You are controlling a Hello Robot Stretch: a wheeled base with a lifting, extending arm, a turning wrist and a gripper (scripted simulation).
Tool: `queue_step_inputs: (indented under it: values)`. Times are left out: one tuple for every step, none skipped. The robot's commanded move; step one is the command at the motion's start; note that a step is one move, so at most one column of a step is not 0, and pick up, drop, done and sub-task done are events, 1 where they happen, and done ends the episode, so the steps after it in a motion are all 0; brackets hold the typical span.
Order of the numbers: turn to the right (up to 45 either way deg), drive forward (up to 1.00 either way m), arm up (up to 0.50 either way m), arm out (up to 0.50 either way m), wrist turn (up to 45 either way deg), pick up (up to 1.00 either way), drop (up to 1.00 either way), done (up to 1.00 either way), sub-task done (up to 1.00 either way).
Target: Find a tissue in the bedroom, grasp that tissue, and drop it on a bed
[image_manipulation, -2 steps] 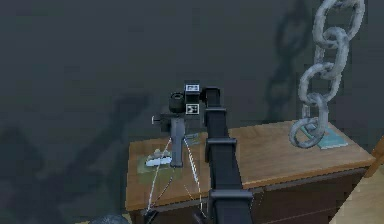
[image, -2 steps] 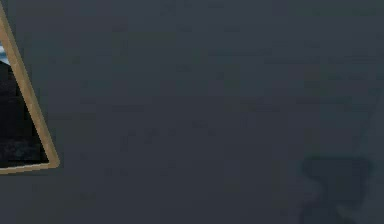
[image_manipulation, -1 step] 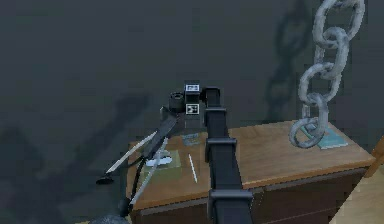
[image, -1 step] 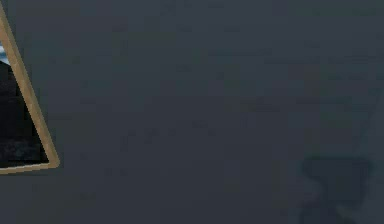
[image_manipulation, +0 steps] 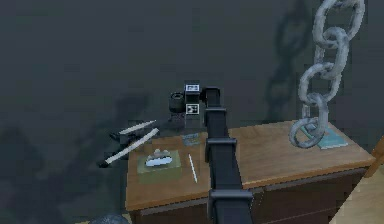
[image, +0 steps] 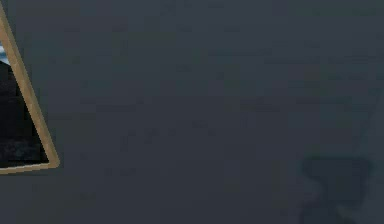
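Observation:
A wooden tabletop [image_manipulation: 270,155] runs across the lower arm side view, against a dark wall. My arm [image_manipulation: 222,160] rises over it. The gripper [image_manipulation: 112,148] stretches left from the two white marker squares, and its thin fingers [image_manipulation: 135,131] reach past the tabletop's left corner. Just right of the fingers lies a greenish tissue box with a white tissue at its top. I cannot tell whether the gripper holds anything.
A thin white stick [image_manipulation: 193,167] lies by the arm. A large grey chain sculpture [image_manipulation: 325,75] stands on the tabletop's right part, beside a flat greenish thing [image_manipulation: 338,143]. A framed picture [image: 22,125] hangs at the forward view's left on a close dark wall [image: 220,100].

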Motion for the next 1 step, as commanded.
queue_step_inputs:
  values:
    - [0.0, 0.00, 0.00, 0.00, 39.0, 0.00, 0.00, 0.00, 0.00]
